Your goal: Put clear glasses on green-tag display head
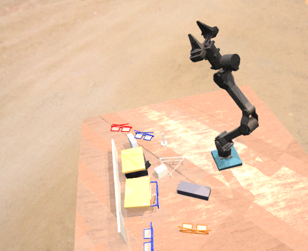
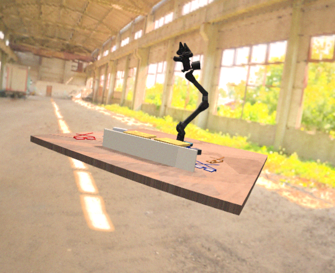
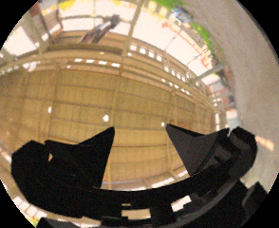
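Observation:
The clear glasses (image 1: 172, 157), with a whitish frame, lie on the table beside a small white block, their temples crossing. Two display heads with yellow tops stand side by side: a black one (image 1: 135, 174) (image 1: 133, 159) and one (image 1: 137, 192) wearing blue glasses (image 1: 157, 191). The yellow tops also show over the panel in the exterior view. No green tag can be made out on either head. My gripper (image 1: 193, 27) (image 2: 182, 43) (image 3: 140, 128) is open and empty, high above the table and pointing upward, far from glasses and heads.
A long white panel (image 1: 116, 183) (image 2: 144, 151) stands behind the heads. Nearby are the white block (image 1: 160, 171), a dark block (image 1: 194, 190), a grey block (image 1: 132, 140) and a small white stand (image 1: 163, 143). Red glasses (image 1: 121, 127), blue glasses (image 1: 151, 235) and orange glasses (image 1: 194, 231) lie around.

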